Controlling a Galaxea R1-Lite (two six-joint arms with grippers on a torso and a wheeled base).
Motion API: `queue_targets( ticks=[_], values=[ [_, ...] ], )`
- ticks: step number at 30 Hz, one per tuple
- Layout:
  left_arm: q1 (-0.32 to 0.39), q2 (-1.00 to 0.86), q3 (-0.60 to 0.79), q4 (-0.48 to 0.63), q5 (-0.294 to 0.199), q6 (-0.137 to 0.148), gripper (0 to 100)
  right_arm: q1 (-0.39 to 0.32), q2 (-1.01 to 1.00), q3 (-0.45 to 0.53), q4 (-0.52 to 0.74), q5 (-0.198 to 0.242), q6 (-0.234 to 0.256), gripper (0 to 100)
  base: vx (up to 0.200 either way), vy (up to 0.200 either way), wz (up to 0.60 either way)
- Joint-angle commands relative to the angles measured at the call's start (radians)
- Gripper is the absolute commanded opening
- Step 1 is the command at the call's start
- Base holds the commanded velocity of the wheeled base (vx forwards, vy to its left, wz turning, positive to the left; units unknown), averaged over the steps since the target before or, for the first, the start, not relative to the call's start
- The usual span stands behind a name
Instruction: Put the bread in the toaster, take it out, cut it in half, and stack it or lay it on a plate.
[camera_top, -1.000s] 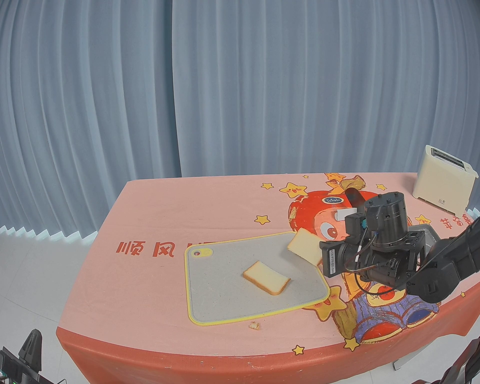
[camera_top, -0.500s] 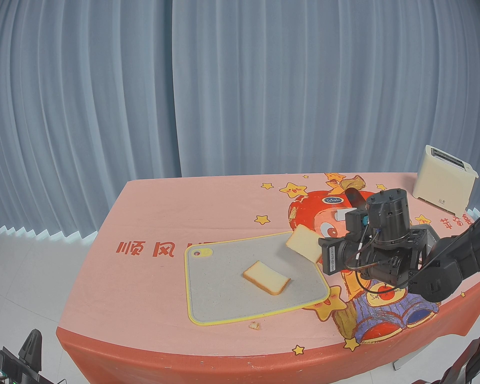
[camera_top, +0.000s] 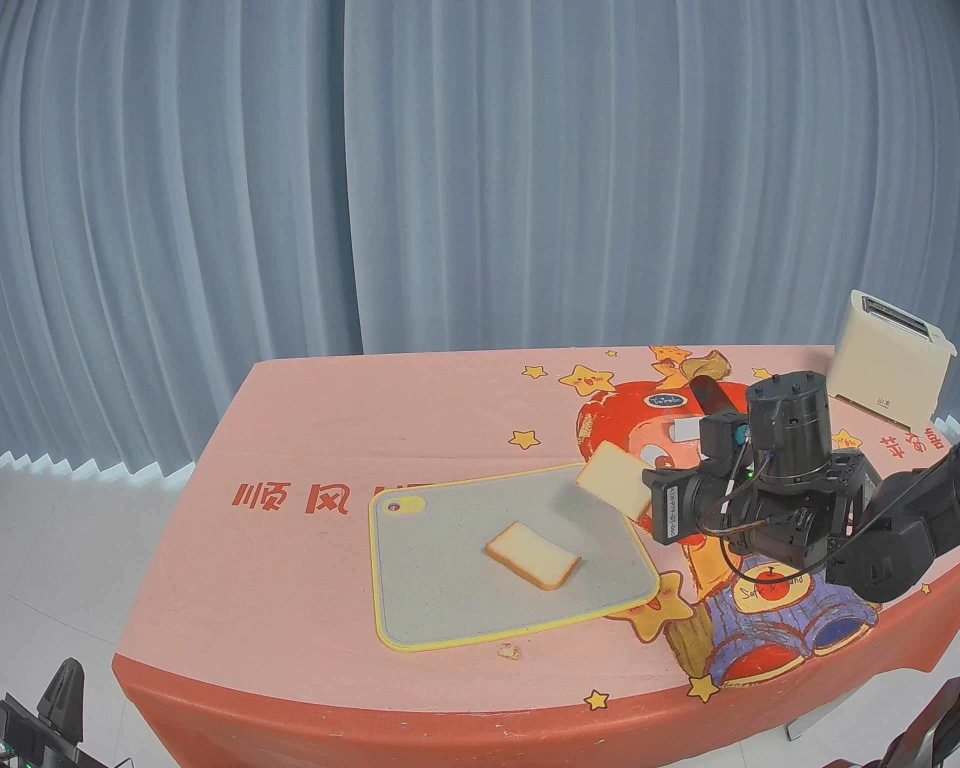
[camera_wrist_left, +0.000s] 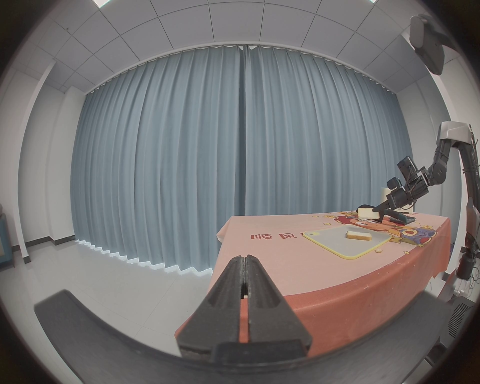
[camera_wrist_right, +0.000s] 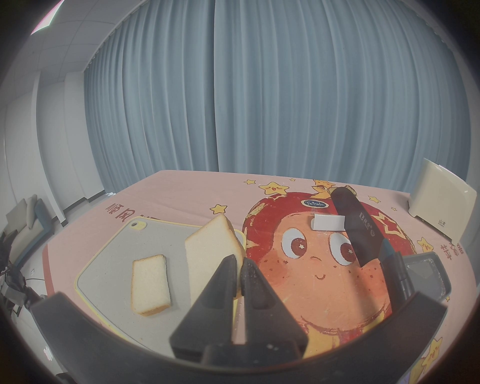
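A half slice of bread (camera_top: 612, 478) hangs tilted above the far right corner of the grey, yellow-rimmed cutting board (camera_top: 440, 590). My right gripper (camera_wrist_right: 239, 265) is shut on this held half (camera_wrist_right: 210, 255) at its lower edge. A second half slice (camera_top: 533, 555) lies flat on the middle of the board, also visible as the lying half (camera_wrist_right: 150, 282) in the right wrist view. The cream toaster (camera_top: 888, 372) stands at the table's far right edge. My left gripper (camera_wrist_left: 243, 290) is shut on nothing, low and well off the table's left side.
A black-handled knife (camera_wrist_right: 360, 225) lies beyond the held bread, its handle end by a dark grey dish (camera_wrist_right: 425, 272). A small white block (camera_wrist_right: 328, 222) sits beside the knife. A crumb (camera_top: 509, 651) lies on the pink cloth in front of the board.
My right gripper has lifted the held half slice slightly. The half on the board has not moved.
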Motion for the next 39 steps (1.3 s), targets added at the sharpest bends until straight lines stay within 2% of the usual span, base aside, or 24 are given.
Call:
queue_targets(
  ticks=[1, 25, 35, 39],
  values=[
    [0.0, 0.001, 0.018, 0.0, 0.001, 0.0, 0, 0.0, -0.006, 0.003, 0.0, 0.0, 0.001, 0, 0.0, 0.0, 0.0],
    [0.0, 0.001, 0.018, 0.0, 0.001, 0.0, 0, 0.0, -0.049, 0.001, 0.001, 0.002, 0.006, 0, 0.0, 0.0, 0.0],
    [0.0, 0.003, 0.018, 0.001, -0.001, 0.0, 0, -0.014, -0.132, 0.032, 0.013, 0.003, 0.008, 0, 0.0, 0.0, 0.0],
    [0.002, 0.001, 0.018, 0.0, -0.001, 0.0, 0, -0.014, -0.172, 0.078, 0.012, 0.003, 0.008, 0, 0.0, 0.0, 0.0]
  ],
)
